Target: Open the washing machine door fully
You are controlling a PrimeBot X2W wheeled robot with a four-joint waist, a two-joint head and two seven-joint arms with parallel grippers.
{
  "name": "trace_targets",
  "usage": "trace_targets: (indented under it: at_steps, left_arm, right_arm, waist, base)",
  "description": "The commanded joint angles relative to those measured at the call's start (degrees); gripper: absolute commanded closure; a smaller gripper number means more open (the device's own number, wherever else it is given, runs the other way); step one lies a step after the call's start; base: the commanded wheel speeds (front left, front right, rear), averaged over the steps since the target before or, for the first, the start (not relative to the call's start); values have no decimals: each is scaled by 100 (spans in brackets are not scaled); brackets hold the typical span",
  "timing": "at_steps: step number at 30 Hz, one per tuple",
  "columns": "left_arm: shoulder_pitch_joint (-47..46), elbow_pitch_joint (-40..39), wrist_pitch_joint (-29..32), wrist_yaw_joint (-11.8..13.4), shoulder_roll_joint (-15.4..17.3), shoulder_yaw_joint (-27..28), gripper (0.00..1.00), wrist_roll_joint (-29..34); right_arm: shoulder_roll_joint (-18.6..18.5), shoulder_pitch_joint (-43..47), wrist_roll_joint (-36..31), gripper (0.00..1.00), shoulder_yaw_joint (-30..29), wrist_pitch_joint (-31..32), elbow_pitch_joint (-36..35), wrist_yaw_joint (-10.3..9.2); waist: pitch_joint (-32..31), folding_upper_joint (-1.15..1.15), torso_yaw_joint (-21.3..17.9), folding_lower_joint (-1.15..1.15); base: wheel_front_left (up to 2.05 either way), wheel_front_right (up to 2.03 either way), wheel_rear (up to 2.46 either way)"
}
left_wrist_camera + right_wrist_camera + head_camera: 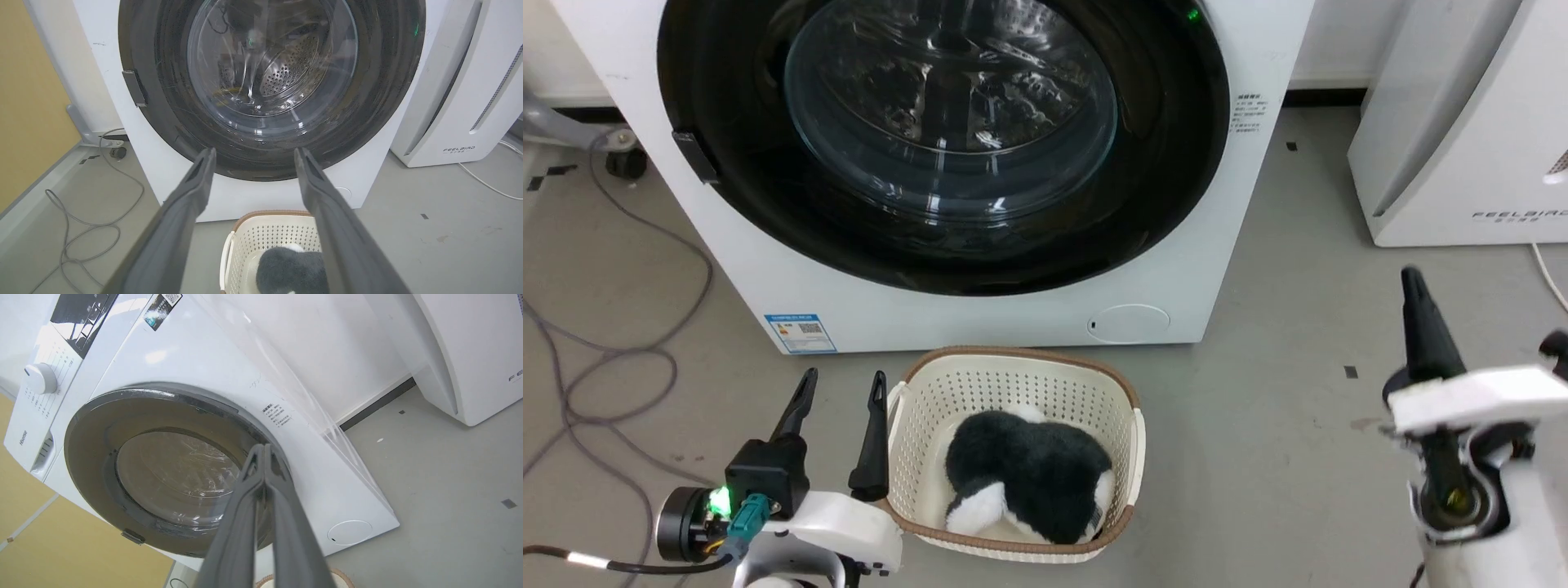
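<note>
head view, washing machine door point(1160, 163) closed, facing robot, left hand point(843, 376) spread empty, right hand point(264, 449) pinched empty

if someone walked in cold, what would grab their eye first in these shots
The big glossy black washing machine door dominates, looking shut against the front of the white washing machine, with the steel drum visible through its glass. Just in front sits a cream laundry basket holding a black and white plush toy. The left gripper stands open beside the basket, and the right gripper is shut, pointing toward the door's edge.
</note>
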Motion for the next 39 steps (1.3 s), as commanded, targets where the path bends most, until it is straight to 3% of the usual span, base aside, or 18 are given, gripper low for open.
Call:
trace_targets:
  at_steps: [1, 17, 31, 39]
  left_arm:
    - [-114, -20, -54, 8, 48, -23, 0, -46]
    - [-381, -224, -239, 6, 207, -140, 0, -203]
    - [-659, -322, -412, 16, 341, -211, 0, -379]
    - [-794, -328, -519, 20, 399, -259, 0, -468]
  right_arm:
    - [-38, -226, 207, 100, -35, 6, 112, 3]
    - [-433, -2748, 1655, 100, 79, 270, 1871, 3]
    - [-601, -5064, 1695, 100, 1215, 982, 3648, 4]
    - [-696, -5751, 1717, 100, 1692, 1491, 4211, 4]
  waist:
    - [38, 0, -8, 0]
    - [498, 0, 29, 0]
    - [1029, 0, 132, 0]
    - [1266, 0, 192, 0]
  base:
    - [0, 0, 0]
    - [0, 0, 0]
    - [0, 0, 0]
    - [0, 0, 0]
